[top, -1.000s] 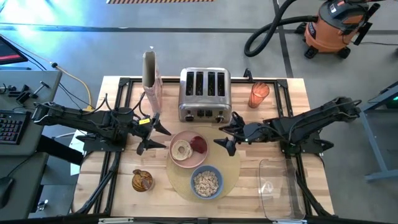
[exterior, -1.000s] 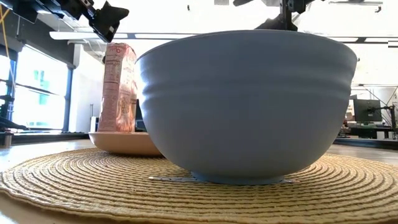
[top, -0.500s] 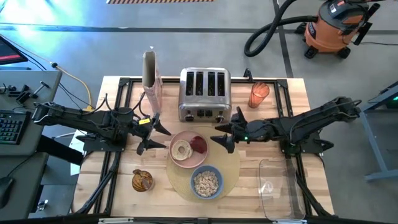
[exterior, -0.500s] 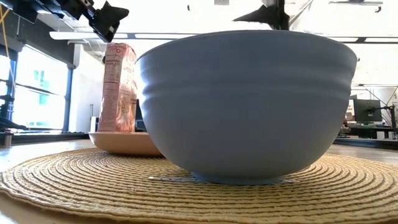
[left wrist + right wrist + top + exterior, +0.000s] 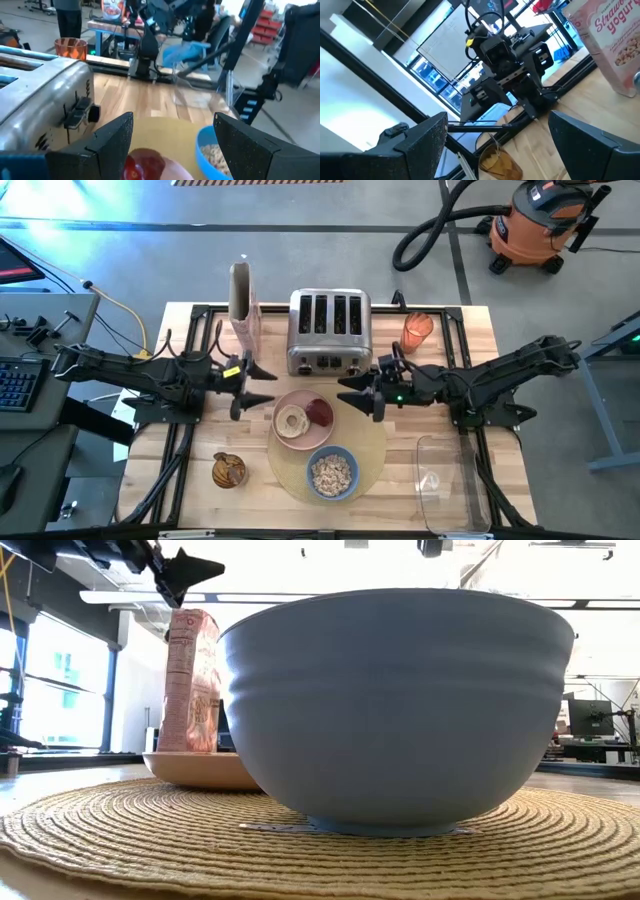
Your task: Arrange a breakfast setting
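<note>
Two grippers hang spread wide over the slatted wooden table [image 5: 180, 470], holding nothing: left gripper [image 5: 252, 386] beside the pink plate [image 5: 291, 436], right gripper [image 5: 362, 391] at the plate's other side, before the boxy steel toaster [image 5: 329, 332]. Below lies the round woven placemat [image 5: 110, 830], coarse and ribbed. On it the smooth plate carries a ringed bagel half [image 5: 293, 421] and red fruit [image 5: 319, 412]; the ridged blue bowl [image 5: 395, 705] holds cereal [image 5: 331, 473]. Open wood remains near the table's left edge.

In the low view, most of the pink plate [image 5: 195, 770] is hidden behind the blue bowl [image 5: 395, 705], whose contents cannot be seen. The red fruit [image 5: 141, 167] is cut off in the left wrist view.
</note>
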Motion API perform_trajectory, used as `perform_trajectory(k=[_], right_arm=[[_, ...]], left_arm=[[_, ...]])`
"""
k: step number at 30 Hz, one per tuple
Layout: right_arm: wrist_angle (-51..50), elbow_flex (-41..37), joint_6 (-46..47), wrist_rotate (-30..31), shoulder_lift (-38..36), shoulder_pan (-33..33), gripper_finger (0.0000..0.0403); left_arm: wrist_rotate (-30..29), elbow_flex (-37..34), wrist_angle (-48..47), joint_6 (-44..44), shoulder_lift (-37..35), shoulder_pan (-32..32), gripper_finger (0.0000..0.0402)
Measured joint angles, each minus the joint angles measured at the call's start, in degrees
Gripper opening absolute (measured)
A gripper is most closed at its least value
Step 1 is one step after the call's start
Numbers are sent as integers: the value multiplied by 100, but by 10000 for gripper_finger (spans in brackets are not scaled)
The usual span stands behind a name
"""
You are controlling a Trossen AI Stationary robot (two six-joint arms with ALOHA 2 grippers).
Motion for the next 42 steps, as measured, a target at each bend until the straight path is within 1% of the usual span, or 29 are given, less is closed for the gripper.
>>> perform_trajectory(k=[4, 6, 9, 11, 13, 16, 18, 20, 23, 26, 28, 29, 31, 33, 36, 38, 40, 42], right_arm=[[-2, 0, 104, 2, 0, 2, 326], [-2, 0, 108, 2, 0, 2, 326], [-2, 0, 108, 2, 0, 2, 326], [-2, 0, 106, 2, 0, 2, 326], [-2, 0, 88, 2, 0, 2, 326], [-2, 0, 55, 4, 0, 2, 326], [-2, 0, 50, 4, 0, 2, 326], [-1, 0, 49, 4, 0, 2, 326], [-2, 0, 47, 4, 0, 0, 326], [-12, 0, 47, 4, 0, 2, 326], [-21, 0, 47, 4, 0, 2, 326], [-21, 0, 47, 4, 0, 2, 326], [-23, 0, 47, 4, 0, 2, 326], [-23, 0, 47, 4, 0, 2, 326], [-27, 0, 47, 4, 0, 2, 326], [-30, 0, 47, -5, 0, 2, 326], [-52, 0, 47, -68, 0, 2, 326], [-95, 0, 45, -110, 2, 2, 326]], left_arm=[[23, 0, 245, -354, 1, 4, 266], [-168, 0, 410, -660, 0, 4, 266], [-476, 0, 400, -1154, 2, 6, 266], [-676, 0, 404, -1292, 2, 18, 266], [-713, 0, 427, -1420, 1, 19, 266], [-496, 0, 639, -1450, 0, 17, 266], [-316, 0, 833, -1665, 0, 20, 266], [-321, 0, 1010, -1975, 0, 39, 266], [-286, -3, 1020, -2335, 41, 107, 266], [112, 40, 1231, -2384, 34, 126, 266], [430, 234, 1147, -2359, 35, 101, 266], [574, 378, 1016, -2261, 35, 78, 266], [773, 783, 452, -1968, 33, -8, 266], [848, 1291, -536, -1641, 33, -114, 266], [820, 2133, -2259, -1321, 48, -282, 266], [737, 2620, -3216, -1294, 97, -374, 266], [648, 2980, -4012, -1343, 107, -460, 266], [544, 3256, -4520, -1469, 99, -540, 266]])
